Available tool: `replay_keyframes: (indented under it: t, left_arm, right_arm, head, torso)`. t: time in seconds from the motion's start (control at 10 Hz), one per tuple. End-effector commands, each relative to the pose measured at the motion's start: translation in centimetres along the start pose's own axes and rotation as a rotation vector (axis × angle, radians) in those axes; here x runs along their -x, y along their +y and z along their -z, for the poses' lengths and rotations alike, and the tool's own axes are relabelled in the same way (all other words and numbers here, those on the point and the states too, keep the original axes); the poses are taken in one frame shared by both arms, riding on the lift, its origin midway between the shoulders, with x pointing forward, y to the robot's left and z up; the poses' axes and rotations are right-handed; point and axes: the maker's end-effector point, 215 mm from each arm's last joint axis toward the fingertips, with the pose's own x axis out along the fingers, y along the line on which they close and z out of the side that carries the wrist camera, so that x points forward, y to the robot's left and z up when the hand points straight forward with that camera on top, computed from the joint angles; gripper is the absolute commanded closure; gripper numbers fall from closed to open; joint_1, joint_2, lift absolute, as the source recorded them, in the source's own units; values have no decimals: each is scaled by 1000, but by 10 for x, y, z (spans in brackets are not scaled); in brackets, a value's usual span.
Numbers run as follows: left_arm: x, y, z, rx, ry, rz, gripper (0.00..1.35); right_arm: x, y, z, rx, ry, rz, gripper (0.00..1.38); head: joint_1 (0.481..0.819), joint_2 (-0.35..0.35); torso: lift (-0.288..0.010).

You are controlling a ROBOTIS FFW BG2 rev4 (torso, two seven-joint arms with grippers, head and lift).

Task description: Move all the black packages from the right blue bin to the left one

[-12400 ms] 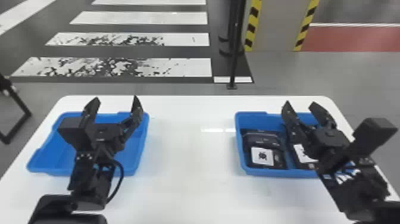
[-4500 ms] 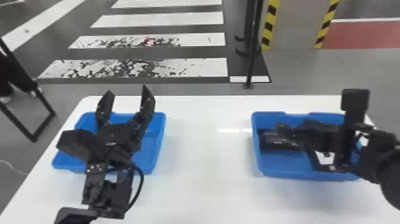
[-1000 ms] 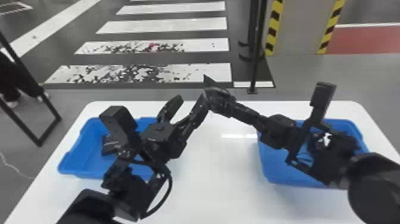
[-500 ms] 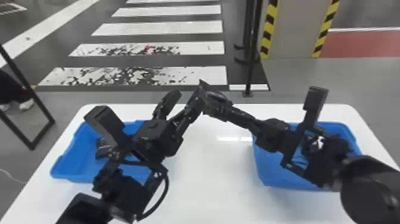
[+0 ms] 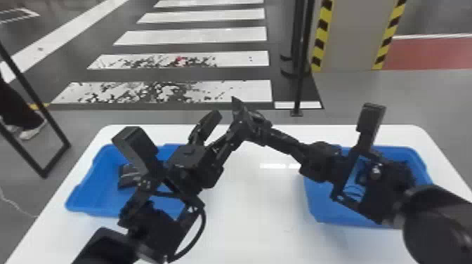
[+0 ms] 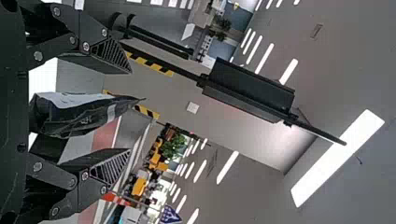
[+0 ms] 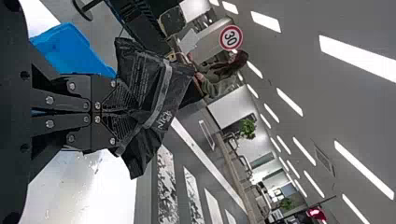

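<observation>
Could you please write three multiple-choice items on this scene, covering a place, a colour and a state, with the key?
1. Where does the loose black package lie?
A) On the floor
B) In the left bin
C) On the bare table

2. What colour are the left bin and the right bin?
A) Green
B) Red
C) Blue

3. How do the left gripper's fingers stand?
A) Apart, with a package between them
B) Shut together
C) Apart, with nothing between them

Key:
1 B: the head view shows it inside that bin.
2 C: both bins' walls are blue in the head view.
3 A: the left wrist view shows gaps on both sides of the package.
</observation>
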Motion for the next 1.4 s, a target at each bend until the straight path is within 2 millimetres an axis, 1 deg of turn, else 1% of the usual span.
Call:
replay_keyframes:
  t: [0.0, 0.2, 0.3, 0.4, 0.5, 0.8, 0.9, 1.0, 1.1, 1.2, 1.3]
  left_arm:
    - [0, 2, 6, -10, 20, -7, 484]
    - [1, 5, 8, -12, 28, -13, 495]
    - [1, 6, 10, -13, 35, -15, 670]
    - [2, 11, 9, -30, 33, -29, 1092]
    - [3, 14, 4, -40, 18, -38, 1219]
    - [3, 21, -3, -75, 4, -54, 1219]
    - [3, 27, -8, -88, -6, -69, 1219]
    - [4, 53, -15, -157, -16, -141, 1219]
    - [6, 103, -20, -267, -20, -253, 1219]
    - [21, 158, -30, -425, -4, -383, 1219]
    - [40, 197, -42, -565, 29, -493, 1219]
  right_arm:
    - [-5, 9, 0, -4, 2, -21, 1164]
    - [-10, 20, 3, -5, 9, -45, 1164]
    - [-12, 23, 6, -14, 13, -52, 1162]
    - [-12, 23, 7, -17, 15, -54, 1164]
    - [-12, 23, 7, -16, 12, -54, 1164]
    - [-12, 23, 3, -11, -1, -54, 1161]
    - [-11, 18, 2, -22, -18, -47, 1030]
    - [-8, 14, 9, -45, -18, -39, 780]
    - [-2, 7, 12, -54, -20, -22, 295]
    - [1, 4, 14, -59, -20, -13, 102]
    - [5, -2, 17, -63, -17, 0, 144]
  head:
    - [644, 98]
    - [648, 110]
    - [649, 118]
    - [650, 121]
    - [652, 127]
    - [647, 143]
    - [644, 145]
    - [643, 145]
    - [640, 154]
    - [641, 177]
    - [642, 221]
  torso:
    - [-140]
    - [-140]
    - [-140]
    - [-140]
    - [-140]
    - [-140]
    - [-140]
    - [-140]
    - [-140]
    - [-140]
    - [-140]
